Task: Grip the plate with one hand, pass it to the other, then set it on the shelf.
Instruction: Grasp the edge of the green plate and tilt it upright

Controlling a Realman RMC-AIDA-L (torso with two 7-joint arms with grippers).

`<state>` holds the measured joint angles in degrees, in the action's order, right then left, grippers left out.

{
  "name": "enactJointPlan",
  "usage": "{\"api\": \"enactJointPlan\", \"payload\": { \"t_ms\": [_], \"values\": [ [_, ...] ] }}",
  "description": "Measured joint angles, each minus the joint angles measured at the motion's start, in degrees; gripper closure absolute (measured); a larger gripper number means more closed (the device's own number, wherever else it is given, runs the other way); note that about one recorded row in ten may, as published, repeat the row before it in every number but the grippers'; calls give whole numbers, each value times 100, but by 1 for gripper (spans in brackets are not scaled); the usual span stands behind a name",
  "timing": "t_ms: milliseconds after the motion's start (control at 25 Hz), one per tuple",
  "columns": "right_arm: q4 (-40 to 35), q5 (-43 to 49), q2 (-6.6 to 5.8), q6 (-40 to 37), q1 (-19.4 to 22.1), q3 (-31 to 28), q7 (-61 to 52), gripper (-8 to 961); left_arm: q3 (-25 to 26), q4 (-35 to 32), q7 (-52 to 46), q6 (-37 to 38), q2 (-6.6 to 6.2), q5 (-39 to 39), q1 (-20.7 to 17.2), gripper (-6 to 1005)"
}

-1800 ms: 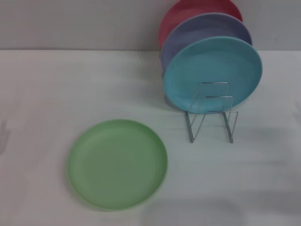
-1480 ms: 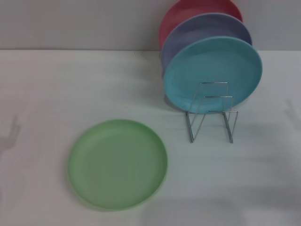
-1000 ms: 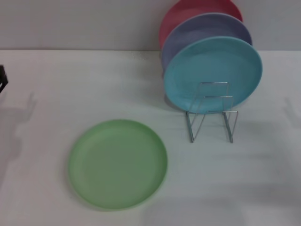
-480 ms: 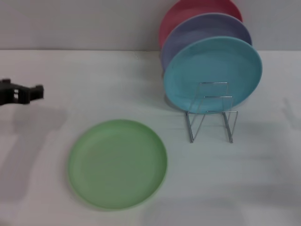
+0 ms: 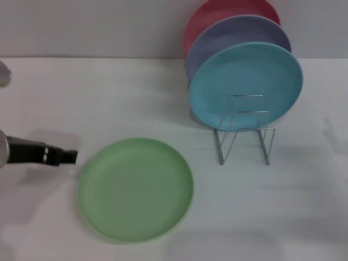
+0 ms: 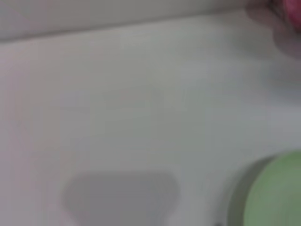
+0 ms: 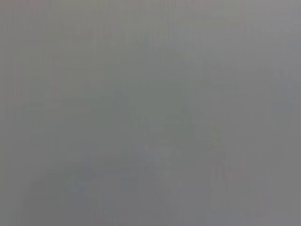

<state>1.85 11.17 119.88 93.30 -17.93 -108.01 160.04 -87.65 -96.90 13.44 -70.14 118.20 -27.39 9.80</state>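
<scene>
1. Four plates in all: one light-green plate (image 5: 136, 188) lies flat on the bench (image 5: 109, 98), and three stand upright in a row at about 1 o'clock from it, namely a turquoise plate (image 5: 246, 86) in front, a lilac plate (image 5: 234, 33) behind it and a red plate (image 5: 217, 13) at the back.
2. One wire rack (image 5: 244, 129) holds the three standing plates; its front silver loops stand bare before the turquoise plate, at about 2 o'clock from the green plate and apart from it.
3. One pincer is in view: the left pincer (image 5: 66, 156) reaches in from the 9 o'clock edge of the head view, its black tip just beside the green plate's rim at about 10 o'clock; whether it touches the rim, and whether it is open or closed, I cannot tell.
4. From the left wrist, one curved piece of the green plate (image 6: 277, 195) shows on the pale bench, with a soft grey shadow (image 6: 120, 195) beside it.
5. From the right wrist, only flat grey shows; the right pincer is not seen anywhere.
6. Nothing lies between the green plate and the rack's front loops.
7. White bench top under everything, meeting a plain grey wall (image 5: 87, 27) along the far edge.
</scene>
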Motion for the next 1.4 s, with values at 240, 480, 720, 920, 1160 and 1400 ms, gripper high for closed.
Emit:
{"api": "enactJointPlan", "payload": {
  "t_ms": [240, 480, 720, 920, 1160, 1400],
  "values": [
    [3, 0, 0, -20, 0, 7, -8, 126, -241, 265, -6, -40, 9, -8, 18, 235],
    [5, 0, 0, -22, 0, 8, -9, 127, -322, 558, -27, -48, 16, -26, 131, 255],
    [18, 0, 0, -23, 33, 8, -9, 127, -400, 987, -50, -3, 28, -29, 342, 274],
    [23, 0, 0, -23, 36, 8, -9, 127, -401, 1076, -67, -3, 33, -38, 435, 290],
    [26, -3, -1, -23, 44, 8, -9, 127, -401, 1076, -114, -48, 34, -57, 493, 309],
    [27, -8, -9, -23, 44, 8, -9, 127, -400, 1088, -71, -131, 18, -130, 563, 368]
  ]
}}
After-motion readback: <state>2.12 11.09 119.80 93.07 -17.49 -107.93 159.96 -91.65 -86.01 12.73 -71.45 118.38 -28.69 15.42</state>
